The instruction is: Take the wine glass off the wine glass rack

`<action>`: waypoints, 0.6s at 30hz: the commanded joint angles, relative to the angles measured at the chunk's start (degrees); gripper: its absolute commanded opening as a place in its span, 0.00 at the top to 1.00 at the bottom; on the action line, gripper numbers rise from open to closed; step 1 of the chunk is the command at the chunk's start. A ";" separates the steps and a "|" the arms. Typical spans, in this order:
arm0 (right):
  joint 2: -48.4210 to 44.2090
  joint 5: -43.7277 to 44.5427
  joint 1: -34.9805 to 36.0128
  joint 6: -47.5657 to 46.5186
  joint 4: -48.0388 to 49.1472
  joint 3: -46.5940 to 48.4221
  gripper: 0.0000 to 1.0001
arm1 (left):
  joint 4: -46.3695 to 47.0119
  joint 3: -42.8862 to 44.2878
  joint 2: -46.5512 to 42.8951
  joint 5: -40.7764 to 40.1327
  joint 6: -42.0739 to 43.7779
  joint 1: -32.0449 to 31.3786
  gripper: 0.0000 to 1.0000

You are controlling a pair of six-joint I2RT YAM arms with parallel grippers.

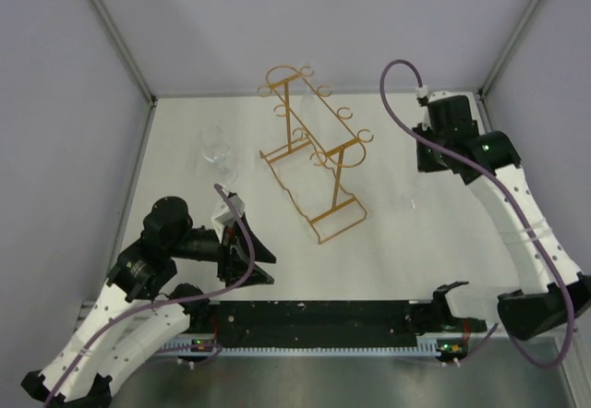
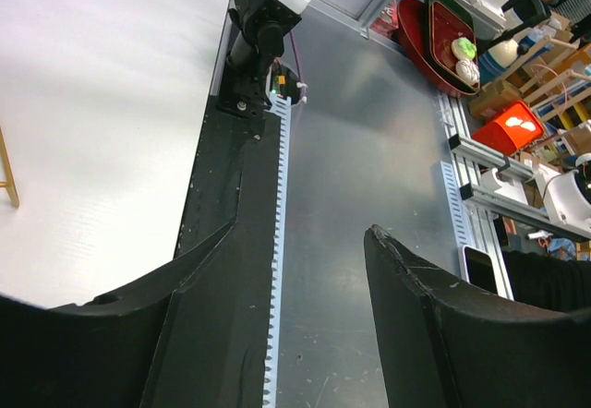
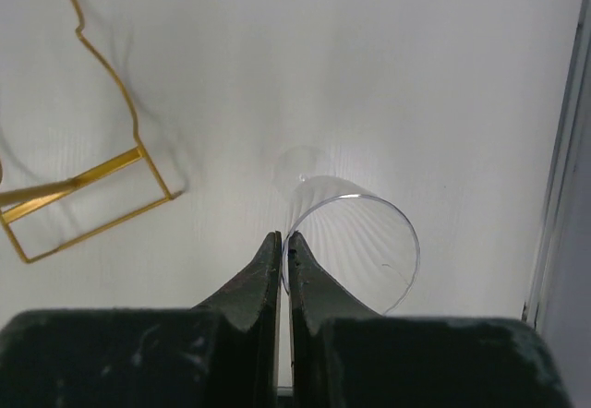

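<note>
The gold wire wine glass rack [image 1: 314,145] stands mid-table, and its base corner shows in the right wrist view [image 3: 92,182]. My right gripper [image 3: 284,240] is shut on the rim of a clear wine glass [image 3: 355,242], to the right of the rack and apart from it. In the top view this glass is only a faint shape [image 1: 411,194] below the right gripper [image 1: 417,170]. Another clear wine glass [image 1: 217,150] stands upright on the table left of the rack. My left gripper [image 1: 263,265] is open near the front edge, nothing between its fingers [image 2: 300,233].
The white table is walled at the back and sides. A black strip with a toothed rail [image 2: 277,242] runs along the front edge. The right arm's base [image 2: 259,39] stands on that strip. Off the table lie red trays [image 2: 443,39] and clutter.
</note>
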 commanded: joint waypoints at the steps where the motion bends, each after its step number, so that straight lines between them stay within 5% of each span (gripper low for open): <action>1: 6.69 0.85 -4.61 -2.36 5.65 5.72 1.00 | 1.34 1.74 1.05 -0.09 0.91 -0.17 0.39; 18: 29.37 1.19 -9.54 -2.63 4.96 25.15 1.00 | 2.22 0.60 2.10 -1.94 0.82 -1.84 0.35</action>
